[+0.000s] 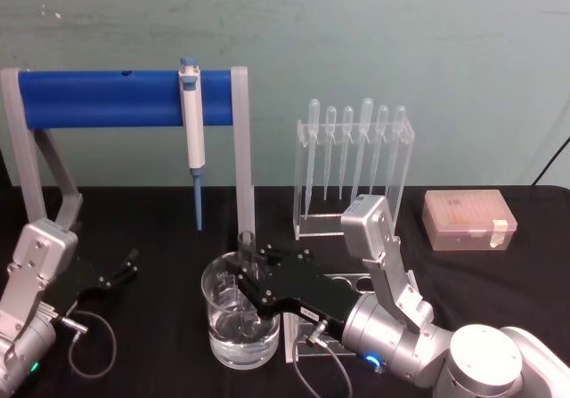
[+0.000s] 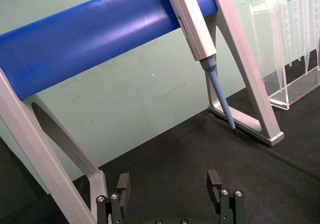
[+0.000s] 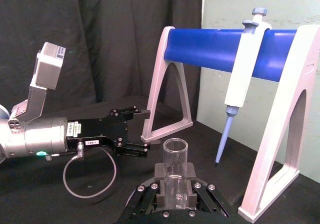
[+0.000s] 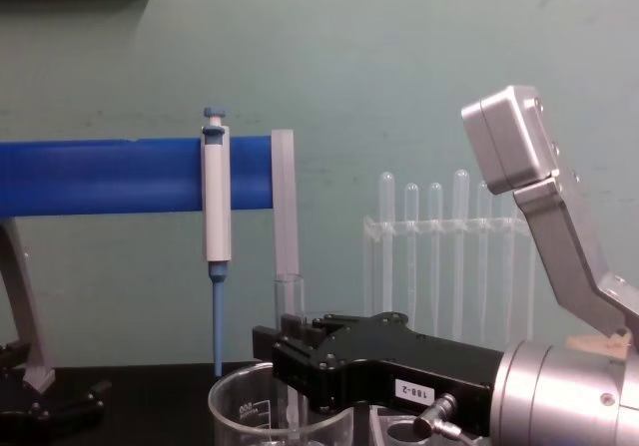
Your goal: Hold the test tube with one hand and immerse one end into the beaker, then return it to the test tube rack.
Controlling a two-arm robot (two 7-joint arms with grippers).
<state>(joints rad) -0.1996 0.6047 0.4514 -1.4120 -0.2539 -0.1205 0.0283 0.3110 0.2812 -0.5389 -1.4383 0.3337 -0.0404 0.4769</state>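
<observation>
The test tube (image 1: pixel 247 240) stands upright, its open rim up, and its lower end reaches down inside the beaker (image 1: pixel 220 329). My right gripper (image 1: pixel 246 272) is shut on the test tube's middle, just above the beaker's rim. In the right wrist view the test tube (image 3: pixel 175 159) sits clamped between the black fingers (image 3: pixel 159 172). From the chest, the test tube (image 4: pixel 290 301) rises behind the right gripper (image 4: pixel 292 358), over the beaker (image 4: pixel 240 409). The beaker holds some clear liquid. My left gripper (image 1: pixel 120 272) rests open at the table's left; its open fingers (image 2: pixel 123 182) hold nothing.
A stand with a blue bar (image 1: pixel 116 98) carries a blue-and-white pipettor (image 1: pixel 192 131) just behind the beaker. A clear rack of plastic pipettes (image 1: pixel 354 162) stands at the back right, a pinkish tip box (image 1: pixel 468 220) farther right. A grey holder (image 1: pixel 303 345) lies under my right arm.
</observation>
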